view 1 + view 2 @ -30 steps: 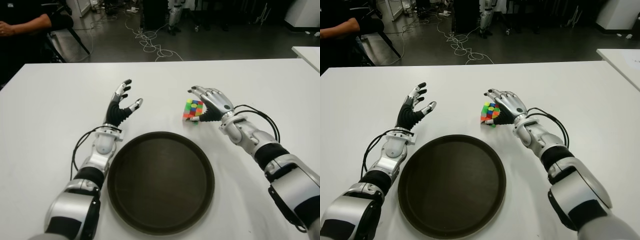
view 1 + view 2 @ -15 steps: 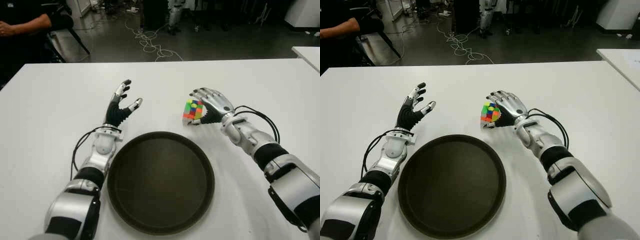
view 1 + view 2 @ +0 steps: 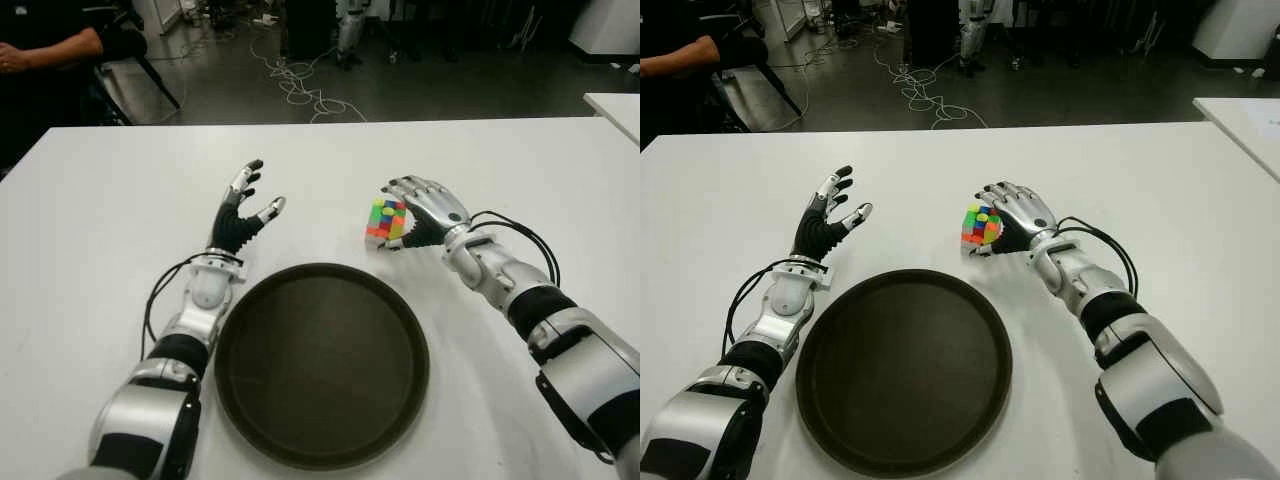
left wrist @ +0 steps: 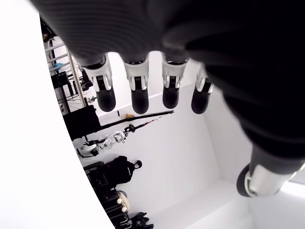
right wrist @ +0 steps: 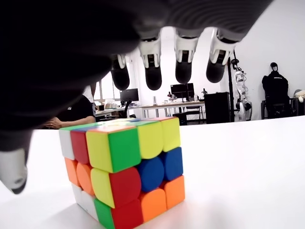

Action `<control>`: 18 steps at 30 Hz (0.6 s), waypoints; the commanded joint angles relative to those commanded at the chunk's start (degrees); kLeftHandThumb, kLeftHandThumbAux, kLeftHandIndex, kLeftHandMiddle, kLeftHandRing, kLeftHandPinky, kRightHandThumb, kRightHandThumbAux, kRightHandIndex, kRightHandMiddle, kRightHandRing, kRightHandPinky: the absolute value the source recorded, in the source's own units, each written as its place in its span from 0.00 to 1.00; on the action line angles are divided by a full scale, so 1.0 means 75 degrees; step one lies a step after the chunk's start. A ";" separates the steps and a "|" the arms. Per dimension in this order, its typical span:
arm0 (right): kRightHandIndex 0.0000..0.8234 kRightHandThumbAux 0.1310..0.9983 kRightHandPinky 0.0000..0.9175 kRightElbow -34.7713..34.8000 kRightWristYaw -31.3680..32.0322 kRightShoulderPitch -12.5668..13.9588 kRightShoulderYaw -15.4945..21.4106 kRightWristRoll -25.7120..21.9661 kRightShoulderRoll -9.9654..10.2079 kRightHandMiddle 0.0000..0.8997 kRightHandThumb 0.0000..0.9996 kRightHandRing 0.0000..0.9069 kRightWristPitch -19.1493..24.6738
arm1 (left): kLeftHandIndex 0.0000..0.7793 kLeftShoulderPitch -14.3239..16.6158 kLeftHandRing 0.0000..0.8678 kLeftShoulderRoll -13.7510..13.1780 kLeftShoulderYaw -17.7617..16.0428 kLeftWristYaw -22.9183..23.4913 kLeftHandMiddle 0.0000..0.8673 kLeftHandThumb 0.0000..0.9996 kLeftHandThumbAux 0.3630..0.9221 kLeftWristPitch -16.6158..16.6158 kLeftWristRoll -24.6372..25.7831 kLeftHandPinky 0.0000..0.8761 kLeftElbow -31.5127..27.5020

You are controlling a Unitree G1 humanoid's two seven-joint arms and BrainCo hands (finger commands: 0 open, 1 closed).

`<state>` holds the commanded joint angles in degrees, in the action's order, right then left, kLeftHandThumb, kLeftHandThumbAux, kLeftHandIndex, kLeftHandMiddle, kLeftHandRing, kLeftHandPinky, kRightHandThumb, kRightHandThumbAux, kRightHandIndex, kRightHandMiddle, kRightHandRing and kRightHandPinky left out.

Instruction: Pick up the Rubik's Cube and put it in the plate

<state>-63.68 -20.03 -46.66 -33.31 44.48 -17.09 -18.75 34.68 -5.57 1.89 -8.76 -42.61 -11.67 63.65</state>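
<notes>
The plate [image 3: 322,365] sits empty nearest. At its 1 o'clock the Rubik's Cube [image 3: 387,219] stands on the bench [image 3: 90,240] — right hand [image 3: 428,208] now arched over it, fingers [image 5: 183,67] spread, not yet gripping. Left hand [image 3: 240,212] idles open at 11 o'clock.

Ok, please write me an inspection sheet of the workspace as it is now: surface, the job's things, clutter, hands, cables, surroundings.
Surface: white table, bare apart from the items below.
Job's things: Rubik's Cube standing on the table beyond the plate; plate holds nothing.
Clutter: nothing seen.
Hands: right hand cupped over the cube, fingers above it, not closed on it; left hand open, left of the cube, holding nothing.
Cables: black cables along both forearms; loose cables on the floor.
Surroundings: person's arm at far left; second table at right.
</notes>
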 joint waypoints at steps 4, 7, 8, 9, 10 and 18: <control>0.00 0.43 0.00 -0.0035 0.0078 -0.0008 0.0037 -0.0053 0.0019 0.00 0.00 0.00 -0.0017 | 0.08 -0.0002 0.09 -0.0008 0.0007 -0.0071 0.09 0.03 0.39 -0.0007 -0.0034 0.13 -0.0001; 0.00 0.43 0.00 -0.0132 0.0118 -0.0024 0.0050 -0.0081 0.0057 0.00 0.00 0.00 -0.0034 | 0.08 -0.0002 0.09 -0.0008 0.0015 -0.0109 0.09 0.02 0.40 -0.0020 -0.0051 0.13 -0.0002; 0.00 0.43 0.00 -0.0164 0.0125 -0.0029 0.0051 -0.0087 0.0069 0.00 0.00 0.00 -0.0039 | 0.07 -0.0002 0.09 -0.0007 0.0018 -0.0118 0.08 0.02 0.40 -0.0022 -0.0055 0.12 -0.0002; 0.00 0.44 0.00 -0.0214 0.0148 -0.0031 0.0068 -0.0115 0.0092 0.00 0.00 0.00 -0.0067 | 0.07 -0.0003 0.09 -0.0008 0.0025 -0.0138 0.08 0.02 0.40 -0.0026 -0.0065 0.12 -0.0007; 0.00 0.43 0.00 -0.0251 0.0164 -0.0033 0.0080 -0.0135 0.0109 0.00 0.00 0.00 -0.0089 | 0.07 -0.0003 0.08 -0.0008 0.0030 -0.0153 0.08 0.01 0.42 -0.0028 -0.0073 0.12 -0.0011; 0.00 0.47 0.11 -0.0648 -0.0005 -0.0024 0.0231 -0.0351 0.0359 0.00 0.00 0.02 -0.0246 | 0.08 -0.0017 0.08 -0.0009 0.0049 -0.0182 0.09 0.01 0.43 0.0000 -0.0109 0.11 -0.0043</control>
<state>-68.54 -20.07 -46.84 -31.58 41.84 -14.40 -20.60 34.56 -5.64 2.26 -10.12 -42.61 -12.49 63.33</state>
